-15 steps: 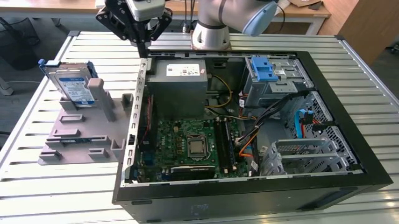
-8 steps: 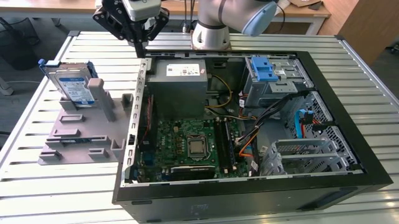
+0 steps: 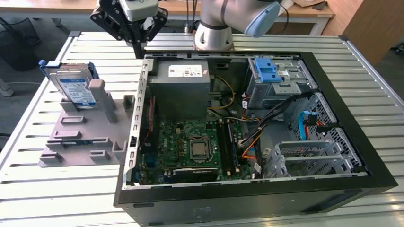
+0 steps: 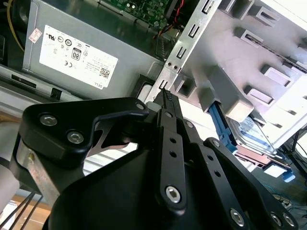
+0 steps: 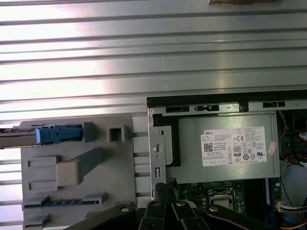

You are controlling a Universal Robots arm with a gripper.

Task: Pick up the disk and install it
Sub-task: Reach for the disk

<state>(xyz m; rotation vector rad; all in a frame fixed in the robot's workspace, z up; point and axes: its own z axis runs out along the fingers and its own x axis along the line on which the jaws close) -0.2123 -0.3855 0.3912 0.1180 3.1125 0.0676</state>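
The disk (image 3: 74,88), silver with a blue-and-white label in a blue carrier, stands on edge in a grey plastic holder (image 3: 82,137) at the exterior view's left, beside the open computer case (image 3: 252,198). The first wrist view shows the disk (image 5: 56,134) edge-on, and the second wrist view shows the disk (image 4: 252,132) behind the holder. My gripper (image 3: 137,48) hangs above the case's back corner, to the exterior view's right of the disk and apart from it. In both wrist views the black fingers meet at the gripper (image 4: 165,96) tip (image 5: 166,186), shut on nothing.
Inside the case sit a grey power supply box (image 3: 183,85) with a white sticker, the green motherboard (image 3: 196,146), cables, and a silver drive cage with a blue latch (image 3: 270,71). The slatted metal table (image 3: 57,198) surrounds it. The arm's base (image 3: 213,35) stands behind the case.
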